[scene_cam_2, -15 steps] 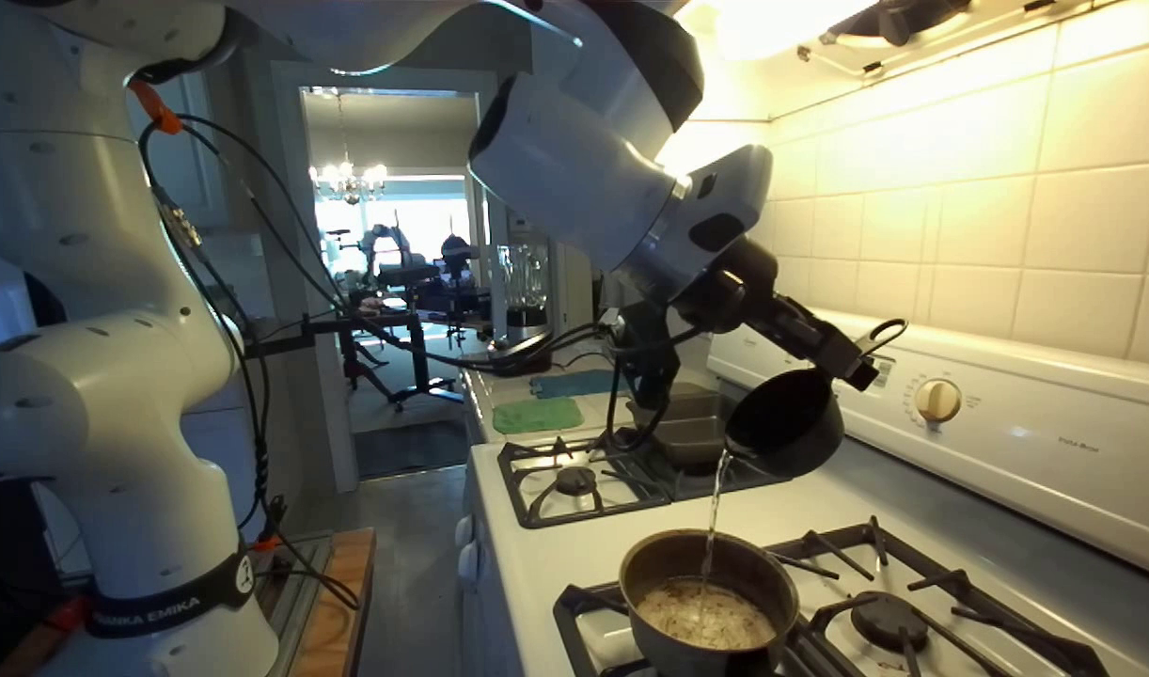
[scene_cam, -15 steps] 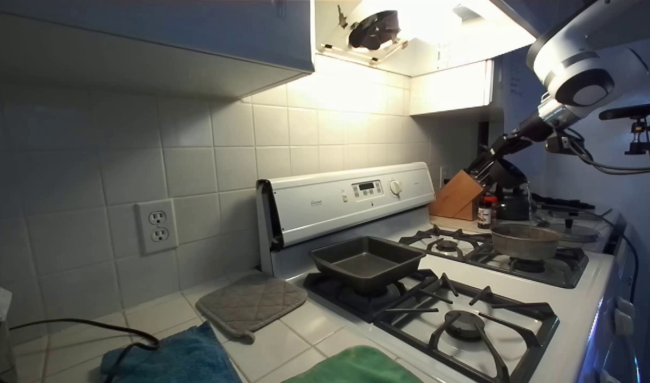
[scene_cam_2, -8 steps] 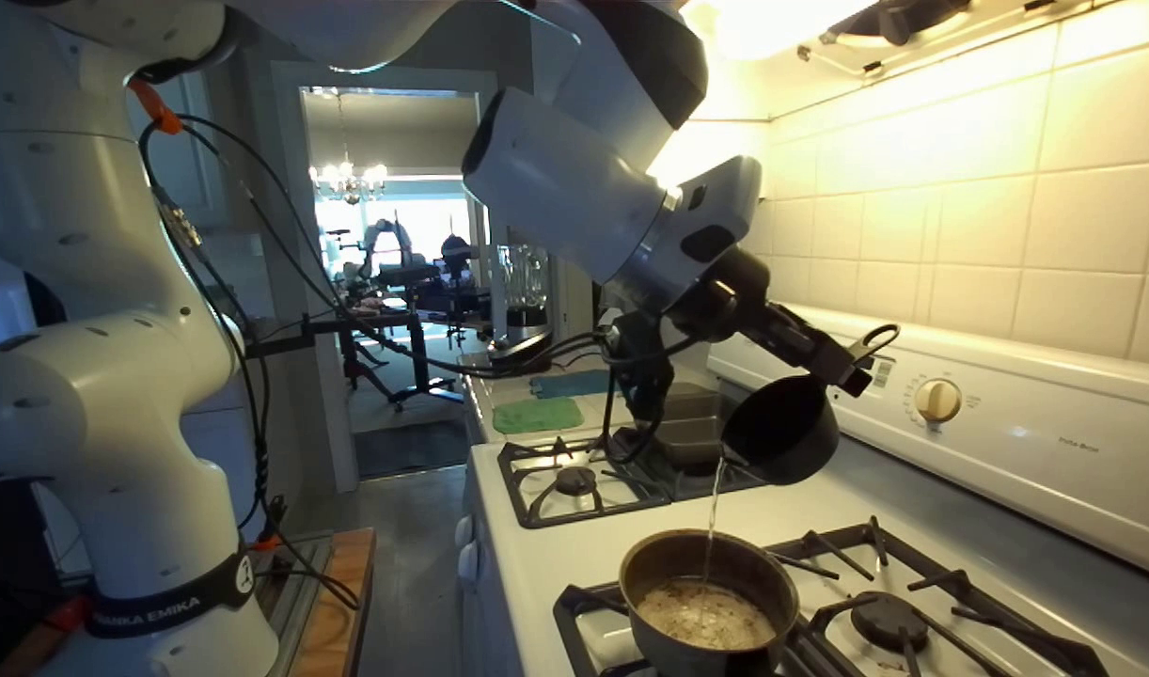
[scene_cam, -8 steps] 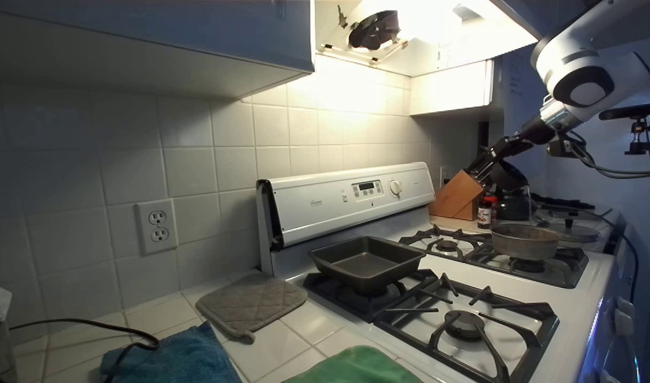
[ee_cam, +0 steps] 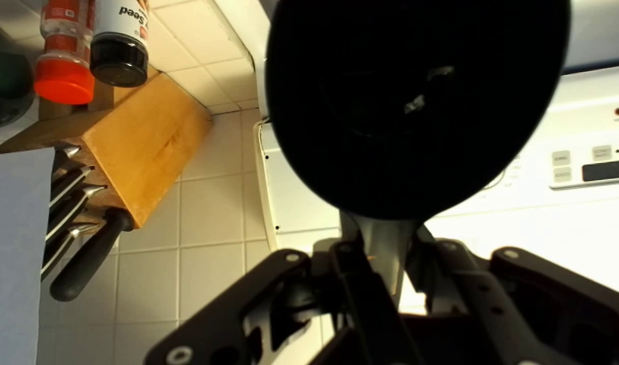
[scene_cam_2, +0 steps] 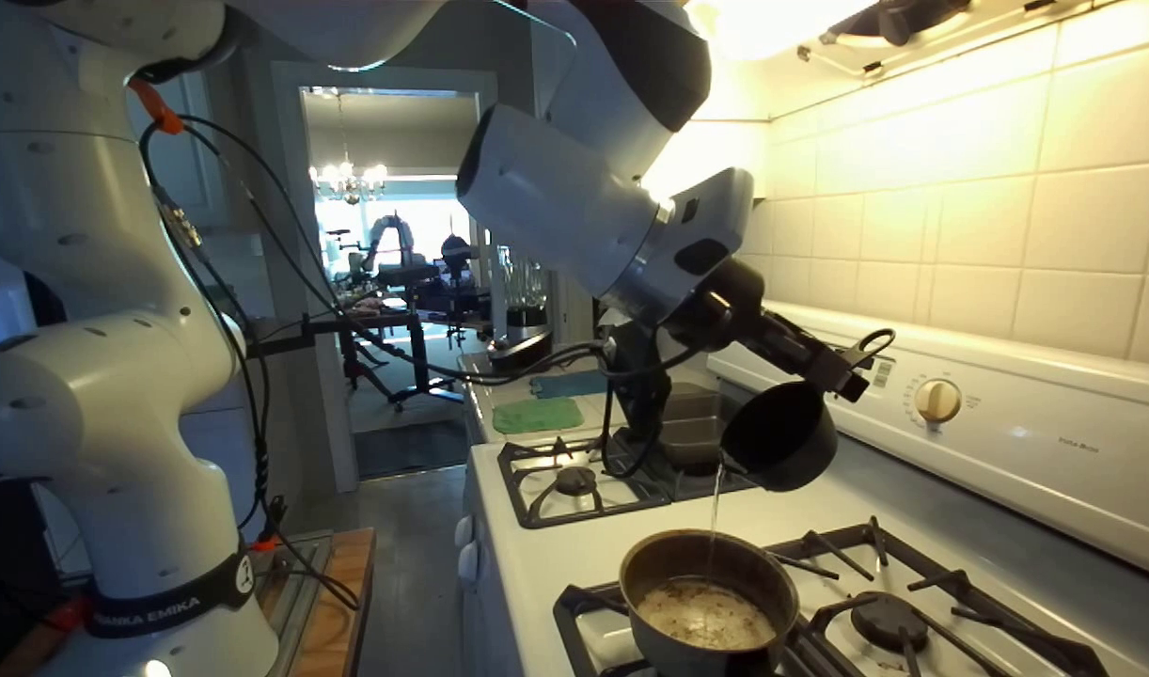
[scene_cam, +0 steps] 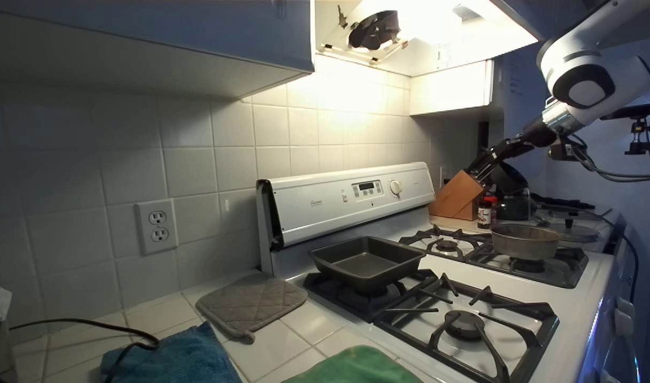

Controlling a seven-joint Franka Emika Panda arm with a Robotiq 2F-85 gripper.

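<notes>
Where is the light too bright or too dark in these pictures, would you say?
In both exterior views, the range hood light blows out to white; in an exterior view, the far window glares too; in the wrist view, the black saucepan is nearly a silhouette with small glints, while the stove control panel washes out in part.

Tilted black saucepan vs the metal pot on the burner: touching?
Apart. In an exterior view, the black saucepan hangs above the metal pot, with a plain gap between them, bridged only by a stream of clear liquid.
</notes>
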